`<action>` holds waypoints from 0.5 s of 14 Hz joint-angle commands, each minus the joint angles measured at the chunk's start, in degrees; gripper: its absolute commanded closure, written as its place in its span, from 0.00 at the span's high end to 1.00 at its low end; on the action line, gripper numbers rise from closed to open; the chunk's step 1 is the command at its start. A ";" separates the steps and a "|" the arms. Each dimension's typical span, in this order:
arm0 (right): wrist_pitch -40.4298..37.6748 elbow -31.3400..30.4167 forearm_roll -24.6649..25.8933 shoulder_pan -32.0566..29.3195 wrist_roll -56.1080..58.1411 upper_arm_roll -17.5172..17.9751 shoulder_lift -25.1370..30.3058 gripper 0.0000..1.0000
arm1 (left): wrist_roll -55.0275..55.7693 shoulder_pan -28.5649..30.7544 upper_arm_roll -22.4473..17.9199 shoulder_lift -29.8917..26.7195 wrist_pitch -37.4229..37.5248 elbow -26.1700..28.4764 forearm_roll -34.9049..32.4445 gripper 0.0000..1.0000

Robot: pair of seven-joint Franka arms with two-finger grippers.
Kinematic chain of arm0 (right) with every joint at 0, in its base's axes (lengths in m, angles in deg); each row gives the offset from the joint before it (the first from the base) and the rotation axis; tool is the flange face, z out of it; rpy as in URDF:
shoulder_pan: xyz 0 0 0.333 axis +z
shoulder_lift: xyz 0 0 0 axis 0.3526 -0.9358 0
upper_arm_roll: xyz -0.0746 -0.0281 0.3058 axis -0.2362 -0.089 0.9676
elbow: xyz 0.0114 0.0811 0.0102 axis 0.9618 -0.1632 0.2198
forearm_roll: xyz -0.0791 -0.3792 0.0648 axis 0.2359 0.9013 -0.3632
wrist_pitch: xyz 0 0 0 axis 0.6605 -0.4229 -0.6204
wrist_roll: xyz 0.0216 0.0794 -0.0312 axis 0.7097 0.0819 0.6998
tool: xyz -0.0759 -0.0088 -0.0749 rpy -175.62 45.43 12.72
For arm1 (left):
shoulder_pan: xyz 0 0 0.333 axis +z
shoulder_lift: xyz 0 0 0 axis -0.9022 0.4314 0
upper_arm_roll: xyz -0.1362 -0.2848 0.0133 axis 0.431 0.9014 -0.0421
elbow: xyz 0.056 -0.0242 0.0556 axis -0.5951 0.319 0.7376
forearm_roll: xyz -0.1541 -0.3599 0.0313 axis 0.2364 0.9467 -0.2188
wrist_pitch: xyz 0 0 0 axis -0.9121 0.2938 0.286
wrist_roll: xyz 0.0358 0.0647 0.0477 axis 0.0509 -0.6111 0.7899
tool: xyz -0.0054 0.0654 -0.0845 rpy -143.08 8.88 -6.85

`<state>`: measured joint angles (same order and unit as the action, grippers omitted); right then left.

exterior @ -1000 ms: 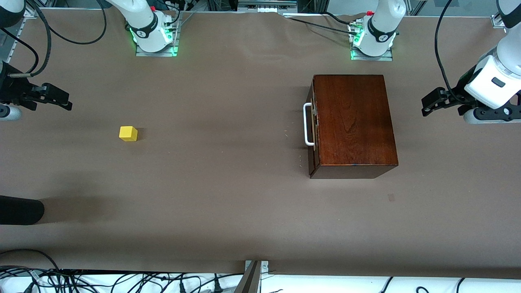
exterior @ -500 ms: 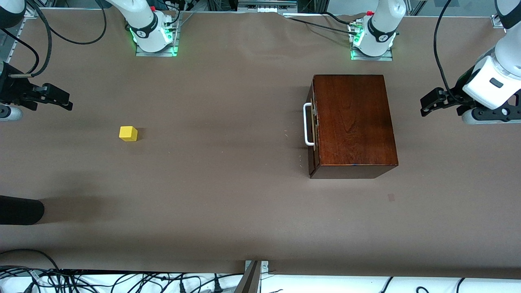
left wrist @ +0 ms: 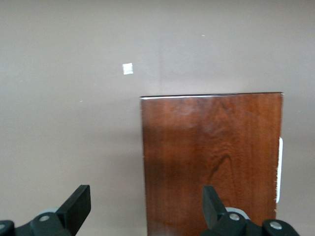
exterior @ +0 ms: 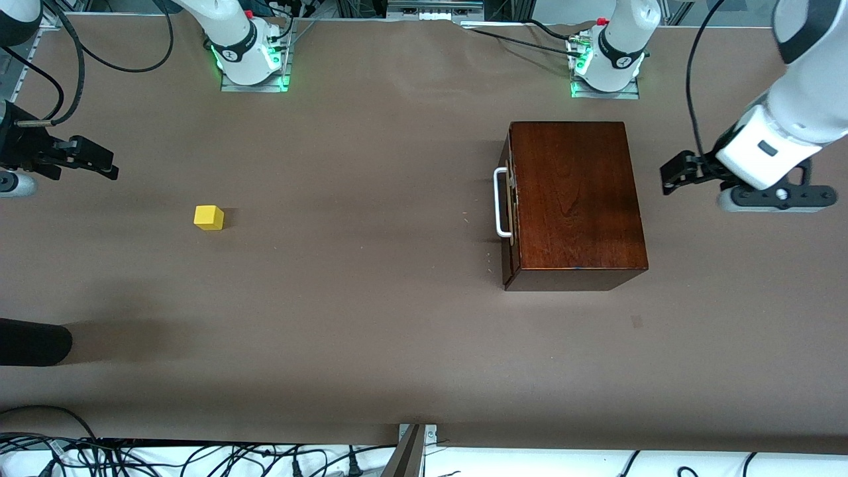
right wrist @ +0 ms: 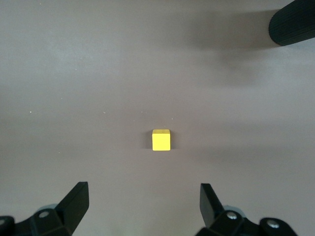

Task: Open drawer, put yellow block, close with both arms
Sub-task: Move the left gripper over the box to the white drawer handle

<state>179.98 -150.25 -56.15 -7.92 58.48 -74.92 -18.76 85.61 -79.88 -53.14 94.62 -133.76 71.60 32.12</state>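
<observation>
The drawer (exterior: 509, 205) is shut inside the dark wooden box (exterior: 576, 199), and its white bar handle (exterior: 501, 202) faces the right arm's end of the table. My left gripper (exterior: 670, 177) hangs open and empty over the table, beside the box's end away from the handle. The left wrist view looks down on the box top (left wrist: 211, 162) and a sliver of handle (left wrist: 279, 169) beyond the tip of the right-hand finger of the left gripper (left wrist: 146, 206). The yellow block (exterior: 209, 217) lies alone on the table. My right gripper (exterior: 99, 162) waits open over the table near it, and the right wrist view shows the block (right wrist: 161, 140) ahead of the right gripper (right wrist: 142, 204).
A black rounded object (exterior: 33, 341) juts in at the right arm's end, nearer the front camera than the block, and shows again in the right wrist view (right wrist: 293, 24). A small pale mark (exterior: 636, 321) is on the brown table cover. Cables (exterior: 199, 457) run along the front edge.
The left arm has swung its open gripper closer to the box's end. The right arm, the block and the box have not moved.
</observation>
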 commanded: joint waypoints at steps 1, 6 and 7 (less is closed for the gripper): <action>-0.55 -0.05 0.58 -0.33 0.04 0.50 0.10 1.00 | 4.85 -5.11 0.02 2.63 0.64 -2.91 -1.65 1.00; -0.46 0.04 0.58 -0.33 0.04 0.50 -0.16 1.00 | 17.51 -15.13 0.02 5.88 0.91 -2.91 -1.56 1.00; -0.46 -0.05 0.58 -0.33 0.04 0.50 -0.16 1.00 | 20.14 -17.15 0.10 6.84 0.64 -2.91 -1.64 1.00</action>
<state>179.98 -150.33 -56.15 -7.90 58.49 -74.86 -18.91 101.52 -93.56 -52.54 98.94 -133.72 70.94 32.07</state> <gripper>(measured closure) 0.000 0.000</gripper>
